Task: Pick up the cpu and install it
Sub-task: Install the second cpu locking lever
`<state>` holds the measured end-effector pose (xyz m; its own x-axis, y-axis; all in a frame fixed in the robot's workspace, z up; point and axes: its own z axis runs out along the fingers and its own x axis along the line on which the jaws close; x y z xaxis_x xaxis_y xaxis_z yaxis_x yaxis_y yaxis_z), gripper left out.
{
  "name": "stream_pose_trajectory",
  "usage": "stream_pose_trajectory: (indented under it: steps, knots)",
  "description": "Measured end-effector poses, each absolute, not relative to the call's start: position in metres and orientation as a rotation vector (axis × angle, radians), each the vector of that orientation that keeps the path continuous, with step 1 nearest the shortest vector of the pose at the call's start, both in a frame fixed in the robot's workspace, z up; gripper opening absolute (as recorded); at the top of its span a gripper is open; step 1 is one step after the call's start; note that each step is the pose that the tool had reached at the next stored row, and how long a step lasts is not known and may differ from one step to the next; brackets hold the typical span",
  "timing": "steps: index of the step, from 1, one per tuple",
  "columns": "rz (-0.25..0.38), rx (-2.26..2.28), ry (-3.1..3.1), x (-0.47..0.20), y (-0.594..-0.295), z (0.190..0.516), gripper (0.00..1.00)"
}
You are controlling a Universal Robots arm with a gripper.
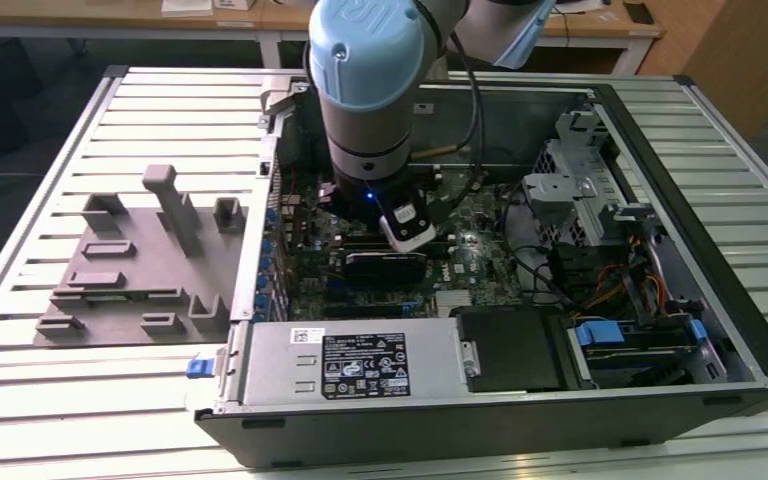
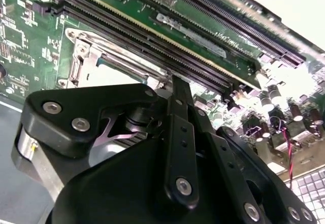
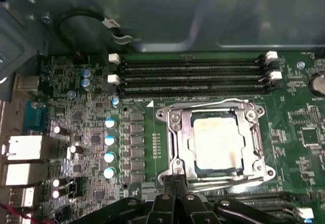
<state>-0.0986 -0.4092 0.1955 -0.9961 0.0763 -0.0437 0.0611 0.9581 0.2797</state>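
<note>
The cpu (image 3: 216,142), a flat square chip with a pale shiny top, lies inside the motherboard socket (image 3: 175,132), with the socket's metal frame around it. In the first wrist view my gripper (image 3: 175,177) sits just beside the socket's edge. Its thin black fingers are pressed together and hold nothing. In the second wrist view the shut gripper (image 2: 175,82) points at the socket frame (image 2: 84,56), close above the board. In the exterior view the arm (image 1: 371,120) reaches down into the open computer case (image 1: 704,330).
Memory slots (image 3: 193,76) run along one side of the socket, and capacitors (image 3: 109,148) stand on another side. A grey fixture tray (image 1: 131,270) lies outside the case at the exterior view's left. The power supply (image 1: 357,362) and drive cage (image 1: 578,195) crowd the case.
</note>
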Motion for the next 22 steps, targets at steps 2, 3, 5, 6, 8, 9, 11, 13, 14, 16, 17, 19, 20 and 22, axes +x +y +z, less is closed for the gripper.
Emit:
stream_pose_trajectory:
  steps: [2,3,5,6,8,9,11,13,14,16,17,19,20,22]
  knots:
    - [0.447,0.106,3.053,-0.099,-0.409,0.194,0.11]
    - [0.449,0.106,3.053,-0.099,-0.409,0.193,0.11]
    - [0.450,0.106,3.053,-0.100,-0.409,0.193,0.11]
    - [0.450,0.106,3.053,-0.100,-0.409,0.192,0.11]
    - [0.454,0.106,3.051,-0.100,-0.409,0.192,0.11]
    - [0.453,0.106,3.051,-0.100,-0.409,0.192,0.11]
    - [0.451,0.106,3.052,-0.100,-0.409,0.192,0.11]
    - [0.451,0.106,3.053,-0.100,-0.409,0.195,0.11]
    - [0.451,0.106,3.052,-0.100,-0.409,0.197,0.11]
    - [0.451,0.106,3.053,-0.100,-0.409,0.204,0.11]
    - [0.451,0.106,3.052,-0.100,-0.409,0.208,0.11]
    - [0.451,0.106,3.052,-0.100,-0.409,0.217,0.11]
    - [0.451,0.106,3.052,-0.100,-0.409,0.221,0.11]
    - [0.451,0.106,3.052,-0.100,-0.409,0.230,0.11]
